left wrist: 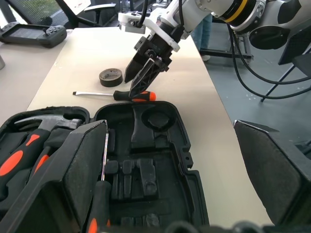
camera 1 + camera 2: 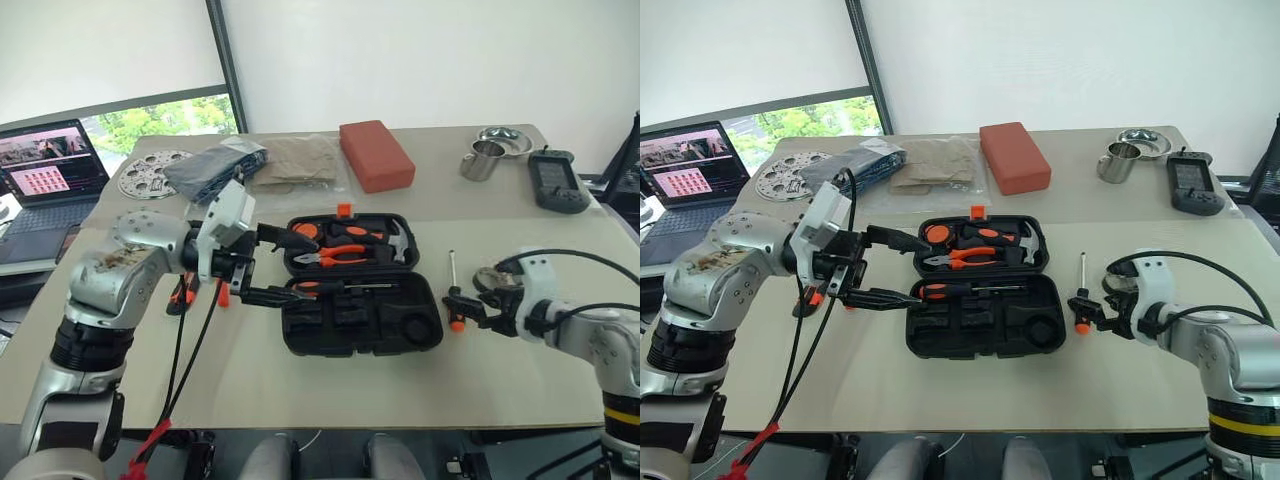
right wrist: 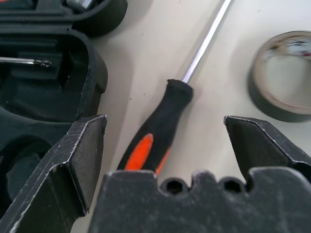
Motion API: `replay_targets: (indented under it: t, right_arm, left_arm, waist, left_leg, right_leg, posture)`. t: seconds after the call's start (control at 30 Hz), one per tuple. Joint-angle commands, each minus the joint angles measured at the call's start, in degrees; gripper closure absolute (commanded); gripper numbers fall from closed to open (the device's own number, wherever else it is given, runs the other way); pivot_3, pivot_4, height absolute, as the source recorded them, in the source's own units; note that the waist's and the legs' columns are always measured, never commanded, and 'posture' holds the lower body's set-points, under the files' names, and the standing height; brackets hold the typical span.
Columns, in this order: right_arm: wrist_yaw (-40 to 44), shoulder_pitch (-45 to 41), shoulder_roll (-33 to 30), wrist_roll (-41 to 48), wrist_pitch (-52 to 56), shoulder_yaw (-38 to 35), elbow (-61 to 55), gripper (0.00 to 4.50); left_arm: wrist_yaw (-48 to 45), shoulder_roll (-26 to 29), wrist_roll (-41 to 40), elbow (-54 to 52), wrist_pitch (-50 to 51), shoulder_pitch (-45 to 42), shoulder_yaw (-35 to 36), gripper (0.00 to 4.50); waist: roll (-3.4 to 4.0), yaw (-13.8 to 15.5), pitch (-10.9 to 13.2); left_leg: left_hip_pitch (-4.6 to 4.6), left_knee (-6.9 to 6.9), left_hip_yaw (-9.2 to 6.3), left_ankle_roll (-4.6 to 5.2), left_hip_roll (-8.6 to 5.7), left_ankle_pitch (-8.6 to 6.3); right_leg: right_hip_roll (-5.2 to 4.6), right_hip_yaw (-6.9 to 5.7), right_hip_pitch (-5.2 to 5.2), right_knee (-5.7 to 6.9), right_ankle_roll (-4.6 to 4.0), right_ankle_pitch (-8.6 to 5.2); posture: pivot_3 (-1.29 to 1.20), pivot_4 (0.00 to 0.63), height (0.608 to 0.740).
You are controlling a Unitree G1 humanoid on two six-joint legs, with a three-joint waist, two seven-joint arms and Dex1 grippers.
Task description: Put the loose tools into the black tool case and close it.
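Our right gripper [image 3: 163, 145] hangs with fingers spread wide, and directly between them we see a loose screwdriver [image 3: 160, 131] lying flat on the table [image 2: 300, 380], not yet pinched; a tape roll [image 3: 282, 77] sits just beyond. Off to its left we find the black tool case [image 2: 360, 300] lying open, our left gripper [image 2: 275, 265] also spread over its near edge, holding nothing

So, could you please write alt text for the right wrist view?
The right tool, open, hangs above an orange-and-black screwdriver lying on the table. The open black tool case lies to one side and a roll of tape to the other.
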Motion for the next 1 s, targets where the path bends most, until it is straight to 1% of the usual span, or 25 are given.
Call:
replay_targets:
  t: [0.03,0.1,0.27,0.33,0.37,0.5,0.63,0.7,0.8,0.87,0.9,1.0]
  right_arm:
    - [-0.95,-2.15,-1.57,-3.09,-0.65,3.64,-0.53,0.52]
    - [-1.02,-2.47,-1.68,-3.98,-0.61,4.87,-0.31,1.06]
    - [-0.18,-2.28,-2.11,-5.38,-0.49,6.01,-0.37,2.76]
    - [-0.73,-2.70,-1.02,-4.66,1.30,3.92,-0.66,3.45]
    - [-1.24,-3.17,-0.10,-4.02,2.63,2.43,-0.82,3.60]
    - [-4.14,-5.52,3.44,-3.00,7.24,-5.12,-1.69,3.60]
    - [-5.46,-7.46,4.03,-3.53,7.98,-7.91,-3.96,3.60]
    - [-4.78,-8.57,3.12,-3.79,4.83,-7.98,-4.57,3.60]
    - [2.61,-8.45,-0.82,-3.38,-3.44,-4.46,-5.20,3.60]
    - [10.19,-5.88,-5.59,-4.99,-11.26,0.78,-6.72,3.60]
    - [14.47,-4.74,-7.55,-6.65,-17.35,3.68,-6.81,3.60]
    - [23.98,-5.95,-10.83,-12.16,-32.13,12.47,-3.02,3.60]
  left_arm:
    - [1.33,0.47,0.05,-2.71,-0.79,-0.40,0.53,0.00]
    - [1.64,0.52,0.23,-2.73,-1.00,-0.53,0.47,0.00]
    - [1.91,0.68,0.18,-2.81,-1.25,-0.75,0.46,0.00]
    - [1.99,0.62,0.18,-2.85,-1.39,-0.69,0.41,0.00]
    - [2.03,0.58,0.25,-2.82,-1.57,-0.65,0.39,0.00]
    - [2.70,0.06,0.47,-2.44,-2.38,-0.61,0.65,0.00]
    - [2.84,0.09,0.38,-2.74,-2.41,-0.11,0.62,0.00]
    - [3.02,0.30,0.17,-3.03,-2.14,0.27,0.92,0.00]
    - [3.82,1.37,-0.43,-4.07,-1.37,1.52,2.49,0.00]
    - [4.14,2.77,-1.71,-5.60,-0.02,3.01,4.19,0.00]
    - [4.31,3.75,-2.37,-6.46,0.74,3.95,5.11,0.00]
    - [4.85,6.95,-4.14,-9.04,2.94,7.13,7.93,0.00]
  waist:
    - [0.01,-0.02,-0.01]
    - [0.01,-0.01,-0.01]
    - [0.00,-0.03,0.00]
    - [0.00,-0.03,0.00]
    - [-0.01,-0.02,0.00]
    - [0.01,-0.04,-0.01]
    - [0.07,-0.05,-0.04]
    - [0.08,-0.14,-0.05]
    - [0.07,-0.26,-0.04]
    - [0.09,-0.33,-0.03]
    - [0.05,-0.34,-0.01]
    - [-0.03,-0.64,0.04]
  left_leg:
    - [0.00,0.00,0.00,0.00,0.00,0.00]
    - [0.00,0.00,-0.01,0.00,0.00,0.00]
    - [0.01,-0.02,0.00,0.01,0.00,0.00]
    - [0.02,-0.02,0.00,0.01,0.00,0.00]
    - [0.02,-0.02,0.00,0.01,0.00,0.00]
    - [0.01,-0.03,-0.02,0.01,0.00,0.01]
    - [0.00,-0.04,-0.02,0.02,0.00,0.01]
    - [0.01,-0.06,-0.01,0.02,0.00,0.01]
    - [0.01,-0.11,0.00,0.02,-0.01,0.02]
    - [0.01,-0.15,0.02,0.05,-0.01,0.03]
    - [0.02,-0.21,0.03,0.05,0.00,0.03]
    - [0.05,-0.26,0.03,0.08,0.10,0.01]
  right_leg:
    - [0.00,0.00,-0.02,-0.01,0.00,0.00]
    - [0.00,0.00,-0.02,-0.01,0.00,0.00]
    - [0.03,0.00,-0.02,-0.01,0.00,0.00]
    - [0.04,-0.01,-0.02,0.00,0.00,0.00]
    - [0.04,-0.01,-0.02,0.00,0.00,0.00]
    - [0.04,0.00,-0.03,0.01,0.00,0.00]
    - [0.03,0.01,-0.06,0.02,-0.01,0.01]
    - [0.04,0.01,-0.07,0.02,-0.01,0.00]
    - [0.06,0.02,-0.10,0.03,-0.01,0.00]
    - [0.07,0.02,-0.15,0.01,-0.01,0.00]
    - [0.07,0.03,-0.18,0.01,-0.01,-0.01]
    - [0.19,0.01,-0.20,-0.01,0.02,-0.03]
  posture:
    - [0.00,0.150,0.707]
    - [0.00,0.150,0.707]
    - [0.00,0.150,0.707]
    - [0.00,0.150,0.707]
    - [0.00,0.150,0.707]
    - [0.00,0.150,0.707]
    - [0.00,0.150,0.707]
    - [0.00,0.150,0.707]
    - [0.00,0.150,0.707]
    - [0.00,0.150,0.707]
    - [0.00,0.150,0.707]
    - [0.00,0.150,0.707]
